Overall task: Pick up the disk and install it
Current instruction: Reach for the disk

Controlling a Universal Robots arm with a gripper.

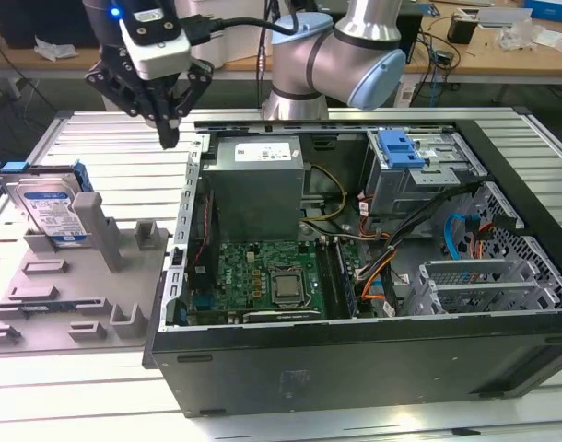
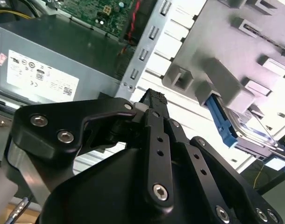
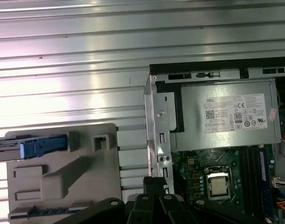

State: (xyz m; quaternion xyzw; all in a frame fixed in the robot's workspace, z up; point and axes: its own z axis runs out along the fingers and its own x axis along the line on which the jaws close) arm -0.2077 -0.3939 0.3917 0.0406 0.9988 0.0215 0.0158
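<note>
The disk (image 1: 49,210), a silver drive with a white and blue label in a blue bracket, stands on edge in a grey holder (image 1: 87,304) at the exterior view's left. My gripper (image 1: 168,138) hangs above the slatted table between the holder and the open computer case (image 1: 355,343). Its black fingers are shut, tips together, with nothing in them. In the second wrist view the gripper (image 2: 154,99) points down beside the case wall, with the disk (image 2: 254,138) off to one side. The first wrist view has the gripper (image 3: 154,183) at the case's edge and the disk's blue bracket (image 3: 42,145) on the holder (image 3: 63,179).
Inside the case lie the grey power supply (image 1: 258,184), the green motherboard (image 1: 263,276) and bundles of cables (image 1: 419,249). A drive cage with a blue tab (image 1: 401,147) sits at its far right. Benches with clutter stand behind the table.
</note>
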